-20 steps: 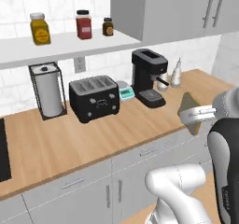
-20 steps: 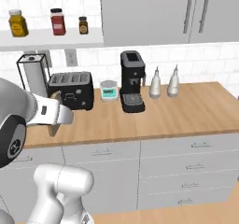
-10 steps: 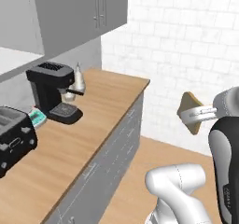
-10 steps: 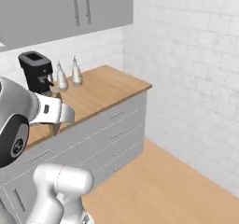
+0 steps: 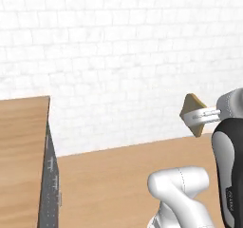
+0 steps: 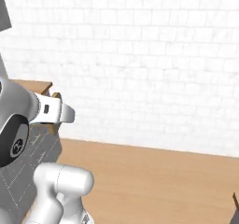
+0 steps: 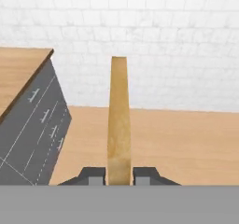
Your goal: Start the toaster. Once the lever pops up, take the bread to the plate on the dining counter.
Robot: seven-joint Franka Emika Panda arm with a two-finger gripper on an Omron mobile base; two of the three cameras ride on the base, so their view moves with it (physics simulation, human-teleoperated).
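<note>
White brick wall (image 5: 123,56) and bare wood floor (image 5: 118,184) ahead of you; the worktop (image 5: 21,160) end sits at left over grey drawers (image 7: 37,125). A second ago you faced the toaster and coffee machine; the base has swung away, so the carry to the dining counter is under way. Your gripper (image 7: 119,175) is clamped on the bread (image 7: 119,120), held edge-on and upright. No writing readable anywhere.
</note>
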